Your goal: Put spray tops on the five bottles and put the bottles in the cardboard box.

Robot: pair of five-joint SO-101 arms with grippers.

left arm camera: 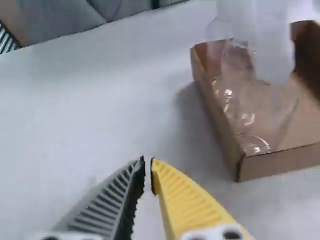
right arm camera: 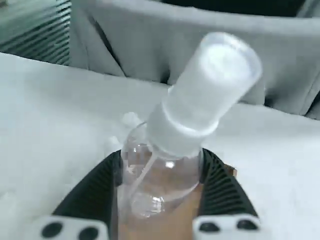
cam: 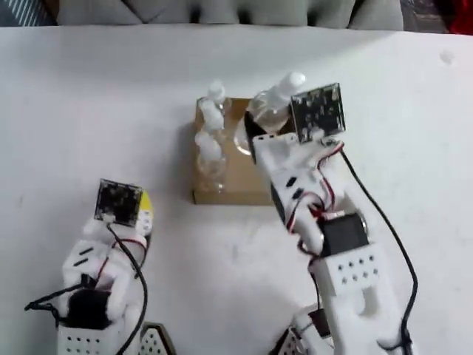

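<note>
Right hand (right arm camera: 162, 172) clamped on a clear spray bottle (right arm camera: 165, 187) around its body. The white spray top (right arm camera: 207, 85) is on and the bottle is tilted. In the high view this bottle (cam: 277, 100) is held above the far part of the cardboard box (cam: 240, 185). More clear bottles (cam: 211, 144) with white tops are already in the box, lined up along the side nearer the left arm; exact count hard to tell. The box sits mid table (cam: 74, 111). Left hand (left arm camera: 147, 167) is low over bare table, well short of the box. Its grey and yellow fingers are almost touching, holding nothing.
</note>
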